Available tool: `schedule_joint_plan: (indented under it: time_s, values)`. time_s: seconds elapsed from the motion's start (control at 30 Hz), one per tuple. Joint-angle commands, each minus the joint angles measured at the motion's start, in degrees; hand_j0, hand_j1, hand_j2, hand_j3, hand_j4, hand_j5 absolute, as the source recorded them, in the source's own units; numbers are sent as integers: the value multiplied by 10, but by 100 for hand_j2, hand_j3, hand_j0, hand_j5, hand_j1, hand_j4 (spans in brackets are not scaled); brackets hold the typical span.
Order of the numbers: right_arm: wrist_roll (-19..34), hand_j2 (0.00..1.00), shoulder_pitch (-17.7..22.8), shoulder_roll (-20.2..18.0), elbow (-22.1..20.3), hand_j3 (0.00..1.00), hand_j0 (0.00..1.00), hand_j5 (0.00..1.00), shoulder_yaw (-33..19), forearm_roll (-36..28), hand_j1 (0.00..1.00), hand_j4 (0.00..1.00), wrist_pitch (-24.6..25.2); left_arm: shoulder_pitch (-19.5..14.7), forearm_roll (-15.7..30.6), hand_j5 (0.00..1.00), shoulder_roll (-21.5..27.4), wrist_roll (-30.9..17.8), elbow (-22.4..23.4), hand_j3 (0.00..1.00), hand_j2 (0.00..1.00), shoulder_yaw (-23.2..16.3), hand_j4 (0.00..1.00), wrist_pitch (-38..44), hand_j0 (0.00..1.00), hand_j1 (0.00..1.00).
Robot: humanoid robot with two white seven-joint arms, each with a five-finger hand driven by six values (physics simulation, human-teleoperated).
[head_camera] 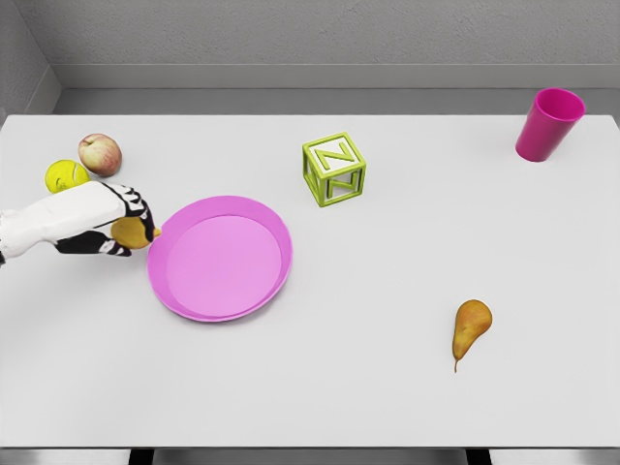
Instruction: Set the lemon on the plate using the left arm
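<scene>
The left hand (114,225) came in from the left edge of the table (387,407) and was closed around the lemon (131,232), a yellow-orange fruit showing between the dark fingers. The lemon was held just left of the pink plate (221,258), at or touching its left rim; whether it was lifted clear of the table could not be told from this view. The right arm was not to be seen.

Behind the hand, toward the far left corner, sat a yellow ball (64,175) and a red apple (100,153), close together and close to the wrist. A green letter block (334,170) stood beyond the plate, to its far right. A pink cup (549,123) stood upright at the far right, and a pear (470,327) lay on its side at the near right, both well apart from the work.

In my judgement the pick was done and the carry was in hand: the fruit was gripped but not yet over the plate. The next move called for a short travel to the right, high enough for the lemon and fingers to clear the raised rim, then a lowering near the plate's middle before the fingers let go. A release made at the rim risked the lemon rolling back onto the table or tipping the plate.
</scene>
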Motion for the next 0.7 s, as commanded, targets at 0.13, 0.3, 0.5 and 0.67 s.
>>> schedule_joint_plan:
  time_s: [0.13,0.3,0.5,0.67]
  values:
    - [0,100,0,0,0,100,100,100,0,0,100,100,0,0,0,40,-16,1,-41,40,40,-27,40,2,40,40]
    - [0,100,0,0,0,100,100,100,0,0,100,100,0,-2,0,41,-35,1,-59,41,41,-45,41,2,41,41]
    - [-1,100,0,0,0,100,100,100,0,0,100,100,0,-4,-15,45,-60,1,-81,45,45,-66,45,2,45,45]
    - [0,100,0,0,0,100,100,100,0,0,100,100,0,-14,-12,100,-74,1,-80,100,100,-65,100,2,100,100]
